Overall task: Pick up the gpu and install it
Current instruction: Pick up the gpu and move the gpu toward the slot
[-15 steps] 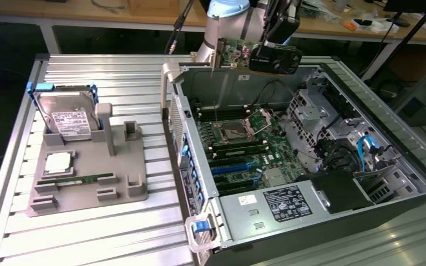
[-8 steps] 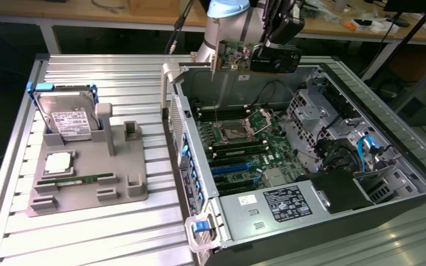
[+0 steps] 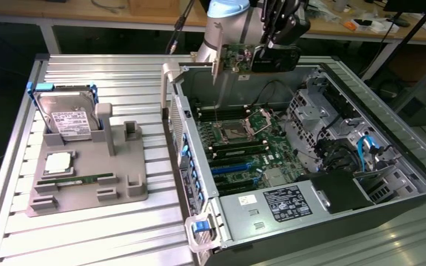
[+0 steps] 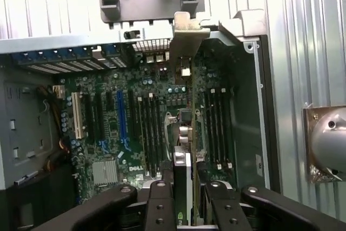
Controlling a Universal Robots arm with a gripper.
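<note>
Nearest us in the exterior view lies the ribbed metal table (image 3: 87,238), and on it stand two large things: one grey tray (image 3: 87,195) on the exterior view's left and one open computer case (image 3: 412,194) on the right.

We count three parts on the tray. One green RAM stick (image 3: 76,179) lies flat at the near end. One processor (image 3: 57,162) lies just behind it. One hard drive (image 3: 69,119) leans in a holder at the far end.

Inside the case, one grey box with a label (image 3: 272,206) sits nearest. Behind it lies the one motherboard (image 3: 232,149), with its processor socket (image 3: 237,130) open. From the wrist view we make out one white slot (image 4: 77,114), one long blue slot (image 4: 121,117) and one silver heatsink (image 4: 104,171) on that board.

Farther back, over the far end of the case, hangs the one gripper (image 3: 256,58). It is clamped on the one gpu (image 3: 235,58). The card stands in the air above the case rim, apart from the board and seated in no slot. Its silver bracket (image 3: 217,64) hangs down on the exterior view's left.

In the wrist view the gripper (image 4: 184,185) pinches the gpu (image 4: 183,171) edge-on between two black fingers (image 4: 158,201). The bracket (image 4: 188,31) is at the card's far end, near the case wall.

Farthest off we see one cluttered workbench (image 3: 346,25).
</note>
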